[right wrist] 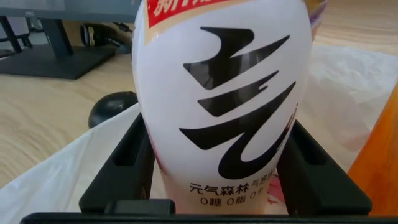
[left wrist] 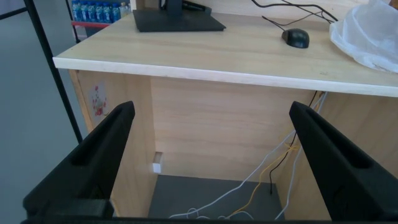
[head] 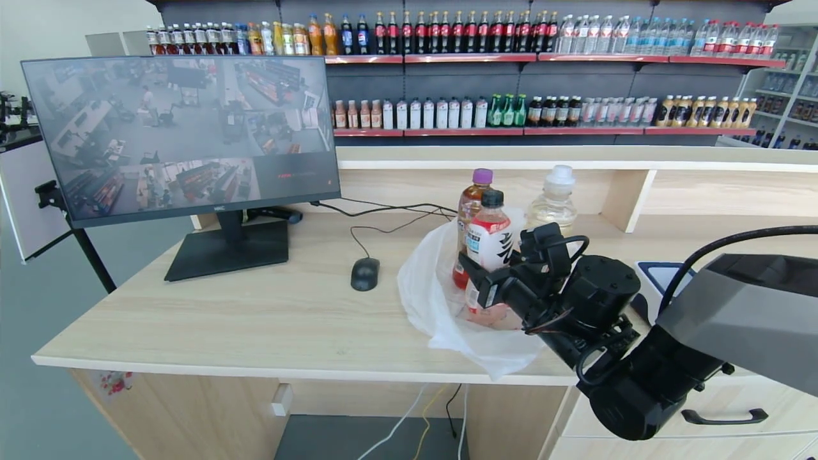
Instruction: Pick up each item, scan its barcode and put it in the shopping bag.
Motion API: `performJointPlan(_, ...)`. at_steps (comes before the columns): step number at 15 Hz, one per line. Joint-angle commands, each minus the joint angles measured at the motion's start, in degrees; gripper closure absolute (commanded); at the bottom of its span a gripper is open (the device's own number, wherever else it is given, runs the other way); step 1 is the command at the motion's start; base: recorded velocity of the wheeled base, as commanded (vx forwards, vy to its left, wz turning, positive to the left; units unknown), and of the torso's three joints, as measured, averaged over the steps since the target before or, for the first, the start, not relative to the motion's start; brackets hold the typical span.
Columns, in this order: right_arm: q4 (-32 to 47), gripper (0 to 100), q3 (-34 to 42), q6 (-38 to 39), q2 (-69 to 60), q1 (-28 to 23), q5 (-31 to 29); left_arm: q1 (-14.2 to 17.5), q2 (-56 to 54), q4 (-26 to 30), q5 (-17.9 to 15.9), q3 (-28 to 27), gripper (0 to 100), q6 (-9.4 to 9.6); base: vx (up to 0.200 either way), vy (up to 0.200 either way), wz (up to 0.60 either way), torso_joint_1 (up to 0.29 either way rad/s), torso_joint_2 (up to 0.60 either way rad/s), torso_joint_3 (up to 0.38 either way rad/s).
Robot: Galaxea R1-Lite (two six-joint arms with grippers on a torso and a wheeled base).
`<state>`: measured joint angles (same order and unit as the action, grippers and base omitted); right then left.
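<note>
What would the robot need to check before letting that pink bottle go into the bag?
1. Right jaws shut on the pink bottle: ok.
2. Bottle upright: ok.
3. Bottle at the white bag opening: ok.
4. Barcode scanned: cannot tell.
5. Gap to the purple-capped bottle behind: cannot tell.
6. Left jaws open, low beside the counter, out of the way: ok.

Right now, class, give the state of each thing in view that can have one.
right hand, shut on pink bottle
left hand, open
pink bottle, capped, upright, gripped
shopping bag, open, slumped
orange bottle, capped, upright
clear bottle, capped, upright
monitor, switched on
</note>
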<state>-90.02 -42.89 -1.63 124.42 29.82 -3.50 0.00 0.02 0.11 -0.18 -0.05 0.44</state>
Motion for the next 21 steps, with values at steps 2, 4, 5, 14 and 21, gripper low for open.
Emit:
performJointPlan(2,0.02,100,0.96,-0.04,-0.23,0.06,-0.02,0.0,-0.02,-0.02,0.01,-0.04,0,0.0,0.0,0.0,0.0,0.0,0.0,0.0)
performJointPlan(4,0.02,100,1.14,-0.04,0.04,0.06,-0.02,0.09,-0.02,0.07,0.01,-0.04,0,0.0,0.0,0.0,0.0,0.0,0.0,0.0)
performJointPlan(5,0.02,100,1.49,-0.04,0.04,0.15,-0.02,0.0,-0.02,-0.02,0.01,-0.04,0,0.0,0.0,0.0,0.0,0.0,0.0,0.0)
performJointPlan(14,0.02,100,1.75,0.14,2.15,0.86,-0.02,0.0,-0.02,-0.02,0.01,0.05,0,0.0,0.0,0.0,0.0,0.0,0.0,0.0)
performJointPlan(21,0.02,100,1.31,0.58,2.5,1.65,-0.02,0.0,-0.02,-0.02,0.01,-0.04,0,0.0,0.0,0.0,0.0,0.0,0.0,0.0)
